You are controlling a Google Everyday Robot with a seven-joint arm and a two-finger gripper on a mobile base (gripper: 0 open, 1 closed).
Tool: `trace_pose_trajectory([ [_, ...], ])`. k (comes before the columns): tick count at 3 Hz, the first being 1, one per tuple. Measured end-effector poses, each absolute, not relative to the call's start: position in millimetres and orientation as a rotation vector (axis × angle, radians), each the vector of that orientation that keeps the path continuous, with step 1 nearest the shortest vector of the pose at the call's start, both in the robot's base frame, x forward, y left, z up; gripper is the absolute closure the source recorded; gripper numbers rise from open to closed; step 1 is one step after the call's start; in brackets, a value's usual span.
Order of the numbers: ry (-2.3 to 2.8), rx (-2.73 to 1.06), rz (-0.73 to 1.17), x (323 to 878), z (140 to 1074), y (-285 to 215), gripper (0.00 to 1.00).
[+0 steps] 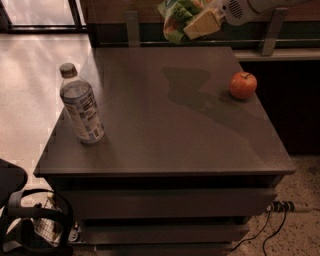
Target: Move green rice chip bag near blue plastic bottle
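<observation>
- Your gripper [194, 30] is at the top edge of the view, above the far side of the bench [165, 135]. Its pale fingers [204, 24] are closed on the green rice chip bag [176, 17].
- The bag hangs in the air off the fingers' left end, clear of the bench top, crumpled, with its upper part cut off by the frame.
- The white arm [250, 7] runs from the fingers toward the upper right corner, and you see only its last segment.
- Under the bag and arm, a dark shadow [187, 82] lies on the far middle of the bench and trails toward the right.
- A red apple [243, 85] sits on the bench near its far right corner, just right of that shadow and well apart from the bag.
- The blue plastic bottle [82, 107] stands upright near the bench's left edge, cap on, label facing you. It is well apart from the bag, across the bench from it and closer to you.
- Past the bench's left side you see pale shiny floor [30, 90].
- Low on the right, cables [272, 230] trail over the speckled floor beside the bench's base.
</observation>
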State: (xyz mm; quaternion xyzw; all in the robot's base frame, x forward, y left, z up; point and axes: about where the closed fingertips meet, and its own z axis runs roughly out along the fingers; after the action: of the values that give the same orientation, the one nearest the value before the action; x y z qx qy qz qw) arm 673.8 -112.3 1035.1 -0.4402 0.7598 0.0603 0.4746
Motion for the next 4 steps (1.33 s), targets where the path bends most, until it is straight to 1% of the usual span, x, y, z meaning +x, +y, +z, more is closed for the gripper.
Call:
trace_pose_trajectory([
  [1,1.893,-1.159,0.196,636.1,1030.6,-115.4,1.00],
  [2,1.935,-1.260,0.302,594.4,1008.3,-112.2,1.00],
  [3,1.984,-1.372,0.443,558.5,978.2,-94.0,1.00],
  [4,2.009,-1.489,0.556,534.1,957.8,-67.5,1.00],
])
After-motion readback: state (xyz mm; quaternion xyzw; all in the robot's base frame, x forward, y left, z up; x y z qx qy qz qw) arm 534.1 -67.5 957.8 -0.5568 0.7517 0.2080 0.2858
